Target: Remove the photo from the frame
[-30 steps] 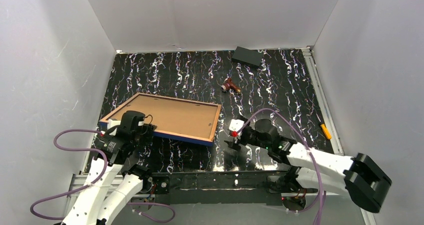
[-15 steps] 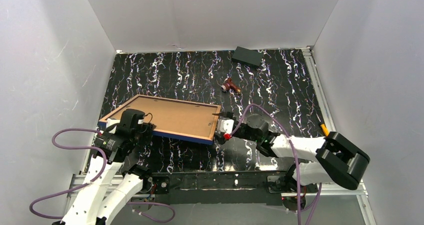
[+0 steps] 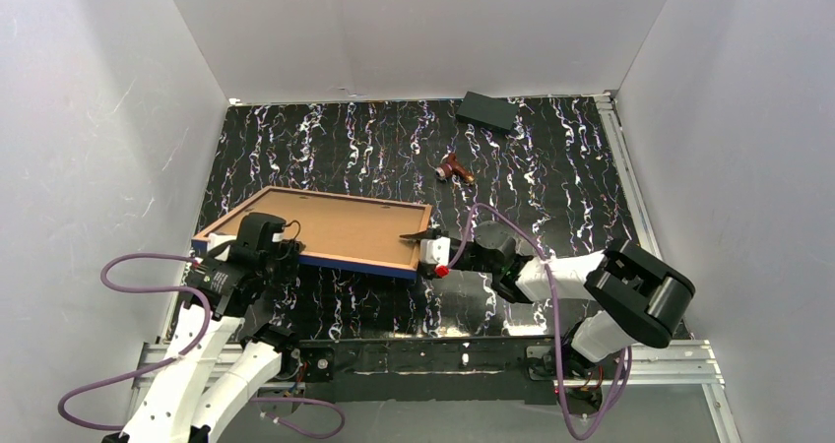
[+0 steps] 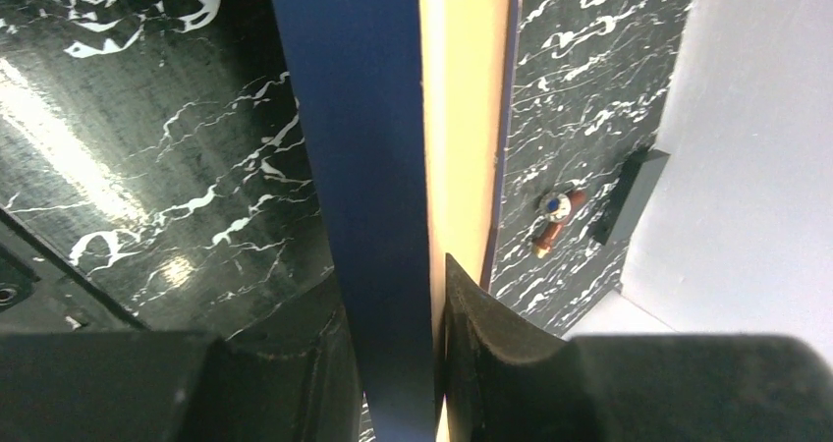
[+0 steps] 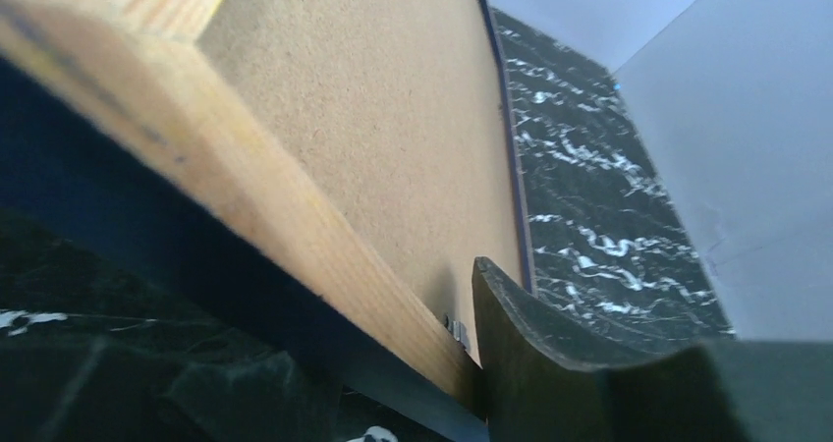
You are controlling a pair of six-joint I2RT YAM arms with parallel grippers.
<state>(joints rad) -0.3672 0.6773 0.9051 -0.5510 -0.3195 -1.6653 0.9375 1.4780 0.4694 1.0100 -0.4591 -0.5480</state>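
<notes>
The frame (image 3: 345, 264), a thin navy-blue border, lies back-up at the table's front left, lifted a little. The photo's plain brown board back (image 3: 340, 228) fills it; the print side is hidden. My left gripper (image 3: 264, 251) is shut on the frame's near long edge. In the left wrist view its jaws (image 4: 393, 300) clamp the navy edge (image 4: 363, 167). My right gripper (image 3: 421, 244) grips the frame's right edge. In the right wrist view (image 5: 373, 344) one finger (image 5: 550, 363) lies over the board back (image 5: 393, 118) and against the wooden rim (image 5: 246, 196).
A black block (image 3: 487, 110) lies at the back wall. A small brown and red object (image 3: 454, 168) sits behind the frame. A yellow-orange tool (image 3: 641, 258) lies at the right rail. White walls enclose the black marbled table (image 3: 551, 177).
My right arm has swung left from the table's front middle to the frame's right edge, and its fingers now straddle that edge. The left gripper has kept its hold.
</notes>
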